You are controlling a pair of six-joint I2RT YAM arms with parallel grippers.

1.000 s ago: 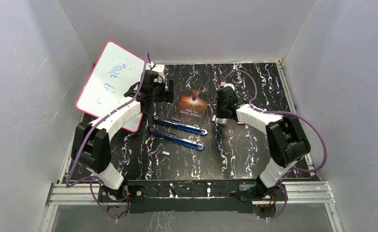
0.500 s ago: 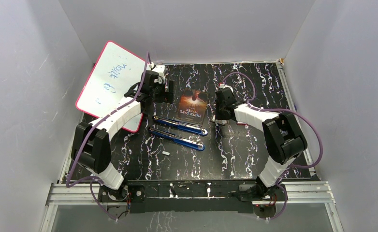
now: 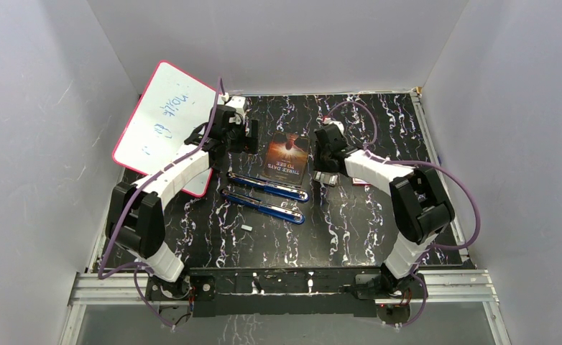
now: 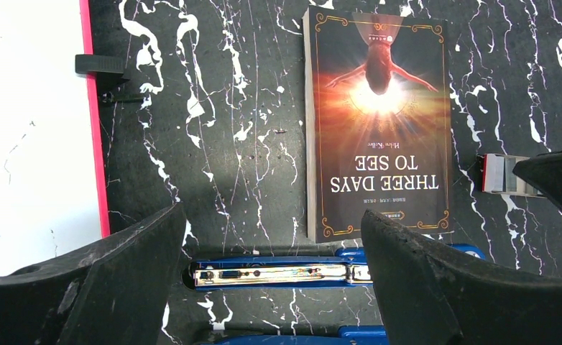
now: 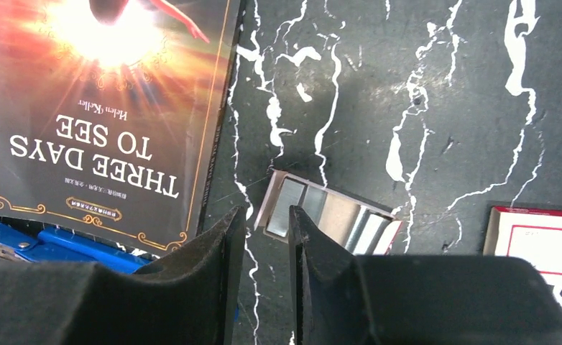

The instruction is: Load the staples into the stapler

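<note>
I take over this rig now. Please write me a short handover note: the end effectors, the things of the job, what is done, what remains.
Left end effector: open wide, empty, near the long blue stapler, whose metal channel lies exposed.
Right end effector: jaws slightly apart, nothing between them, just short of the small open tray of silvery-grey staple strips.
One loose short silvery strip lies apart, on the near side of the stapler.
Done: stapler opened; no strip held.
Remaining: grasp a strip, lay it in the channel, close the stapler.
</note>
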